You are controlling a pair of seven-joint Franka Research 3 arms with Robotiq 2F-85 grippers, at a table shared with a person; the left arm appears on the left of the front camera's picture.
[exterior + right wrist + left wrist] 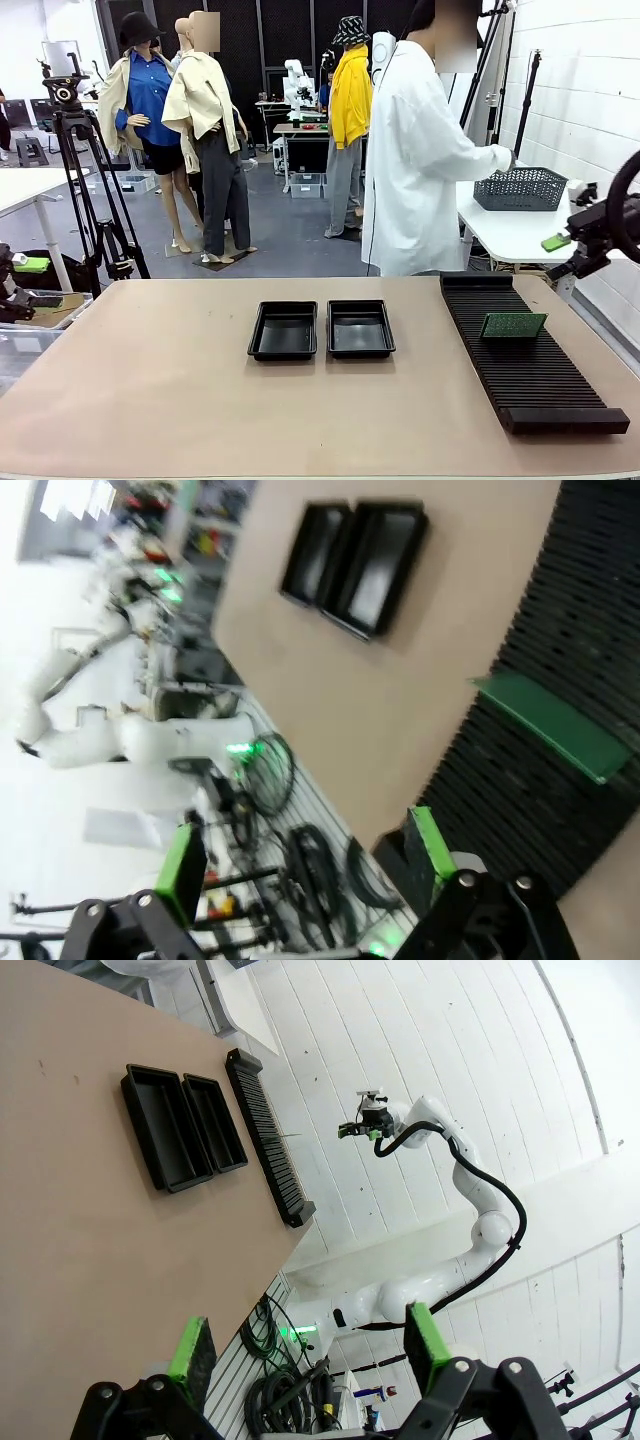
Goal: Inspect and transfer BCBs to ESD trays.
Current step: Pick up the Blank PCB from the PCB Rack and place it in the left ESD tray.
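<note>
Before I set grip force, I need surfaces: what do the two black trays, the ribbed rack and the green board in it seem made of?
ESD trays: seemingly moulded black plastic, glossy; their floors reflect light. Slotted rack: matte black, finely ribbed, probably plastic, though the look leaves it open. BCB: thin, rigid green sheet, likely circuit-board laminate; it stands in the rack without bending.

Open tabletop point(140, 390) surrounds the two ESD trays point(284, 306); the rack point(535, 385) holding a tilted BCB point(513, 325) occupies the right side.
</note>
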